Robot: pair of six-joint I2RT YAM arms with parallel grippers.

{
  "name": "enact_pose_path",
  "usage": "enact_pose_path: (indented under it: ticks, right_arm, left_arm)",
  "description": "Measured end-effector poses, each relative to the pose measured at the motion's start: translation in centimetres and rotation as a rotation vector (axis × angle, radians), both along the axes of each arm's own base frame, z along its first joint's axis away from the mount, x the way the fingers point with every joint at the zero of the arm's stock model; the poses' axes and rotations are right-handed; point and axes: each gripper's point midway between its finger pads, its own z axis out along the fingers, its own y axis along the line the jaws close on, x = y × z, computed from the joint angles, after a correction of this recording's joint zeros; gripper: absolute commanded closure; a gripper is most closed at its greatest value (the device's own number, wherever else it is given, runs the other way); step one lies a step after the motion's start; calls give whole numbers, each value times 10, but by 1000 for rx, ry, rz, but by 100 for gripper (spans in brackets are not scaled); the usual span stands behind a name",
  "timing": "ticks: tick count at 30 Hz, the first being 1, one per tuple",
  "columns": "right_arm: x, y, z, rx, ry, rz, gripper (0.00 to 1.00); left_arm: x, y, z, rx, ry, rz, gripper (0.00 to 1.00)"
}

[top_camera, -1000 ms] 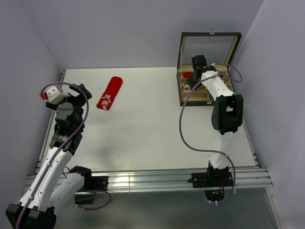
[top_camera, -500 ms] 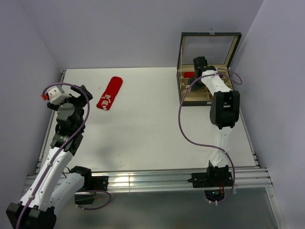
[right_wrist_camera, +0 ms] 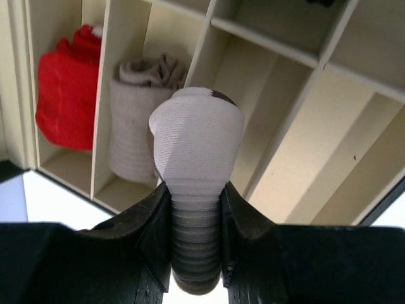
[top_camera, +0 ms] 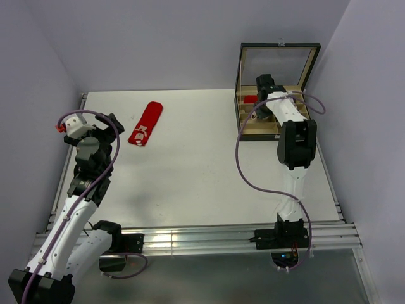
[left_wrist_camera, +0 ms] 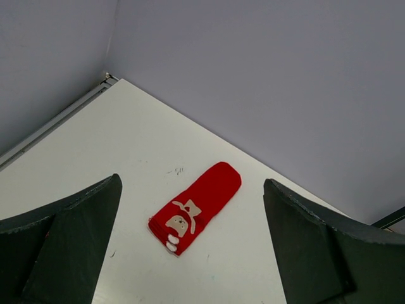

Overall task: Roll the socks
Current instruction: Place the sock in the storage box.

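- The red sock (left_wrist_camera: 197, 204) is short and lies flat and unrolled. It has white marks, one like a small bear's face, at the end nearer the left arm.
- It sits on the far left part of the white table (top_camera: 190, 164), set at a slant and well apart from the box.
- The left pincer (left_wrist_camera: 192, 183) is spread wide, holds nothing, and is raised clear of the red sock.
- The cream sock (right_wrist_camera: 196, 133) is ribbed and rolled into a stubby bundle, with a brown patch showing at its top edge.
- The right pincer (right_wrist_camera: 195, 190) is clamped on this cream bundle, a finger on each side. It holds the bundle over the compartments of the wooden divided box (top_camera: 239, 120) at the table's far right, whose lid stands upright.
- Whether the bundle touches the box floor cannot be told.
- Count: one red sock, one cream sock.
- In the box are one red rolled bundle (right_wrist_camera: 63, 95) and one grey-beige rolled bundle (right_wrist_camera: 136, 120), in neighbouring compartments.
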Motion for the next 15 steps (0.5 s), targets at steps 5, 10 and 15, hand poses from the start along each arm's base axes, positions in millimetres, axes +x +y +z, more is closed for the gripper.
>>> enact_pose_path:
  ticks: [5, 10, 15]
  right_arm:
    - [2, -5, -5, -24, 21, -15, 100]
    - [1, -5, -12, -26, 35, -17, 100]
    - [1, -4, -22, -25, 53, -16, 86]
  left_arm:
    - [0, -1, 0, -2, 0, -3, 1]
    - [1, -2, -1, -1, 3, -9, 1]
    - [3, -4, -4, 1, 12, -16, 1]
